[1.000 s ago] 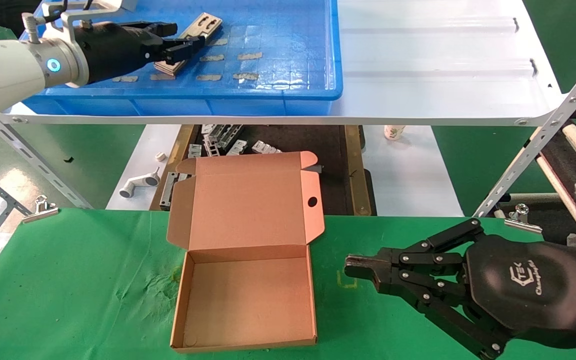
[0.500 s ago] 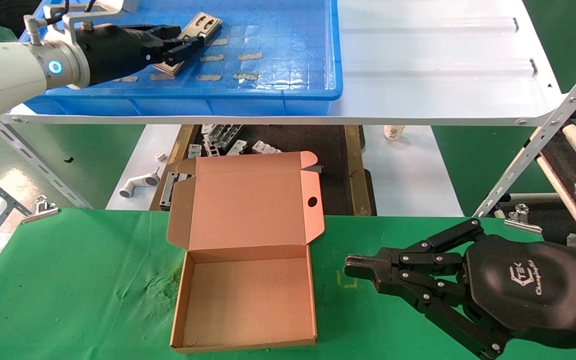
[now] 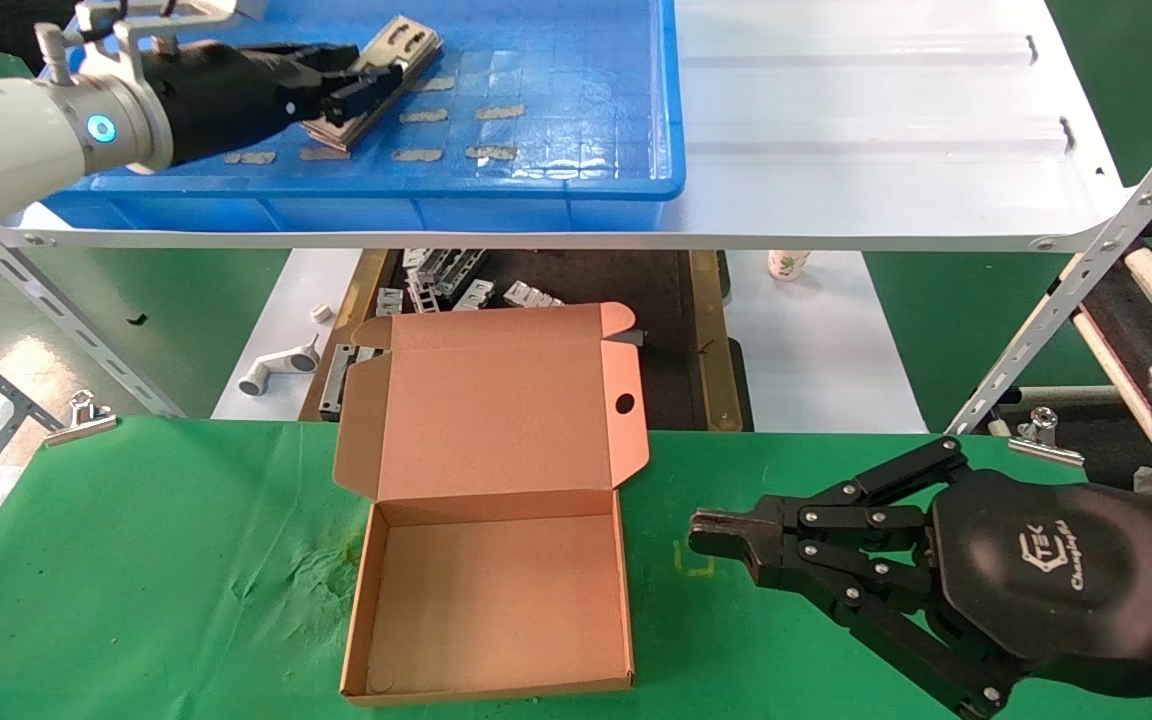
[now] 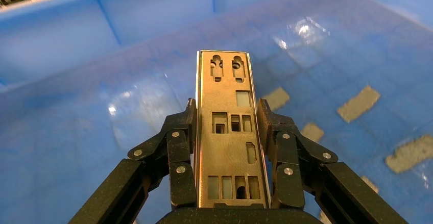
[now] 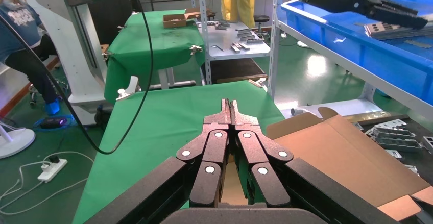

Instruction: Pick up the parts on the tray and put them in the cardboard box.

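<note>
A silver punched part [image 4: 227, 81] sits lengthwise between the jaws of my left gripper [image 4: 227, 113], which is shut on its long edges. In the head view this part [image 3: 391, 55] is held tilted just above the floor of the blue tray [image 3: 576, 150], about midway between the tray's left and right sides, with the left gripper [image 3: 356, 88] over it. The open cardboard box [image 3: 496, 590] lies on the green table with its lid folded back and nothing inside. My right gripper [image 3: 706, 530] is shut and empty, low over the table just right of the box [image 5: 347, 152].
The tray stands on a white shelf [image 3: 866, 120] above and behind the table. Grey brackets [image 3: 446, 275] and a pipe fitting [image 3: 281, 365] lie below it. Binder clips [image 3: 81, 415] [image 3: 1041, 435] hold the green cloth [image 3: 156, 560]. A slanted shelf strut [image 3: 1086, 260] stands at the right.
My left gripper has risen slightly and drawn back to the left, lifting the held part off the tray floor. The right arm has not moved.
</note>
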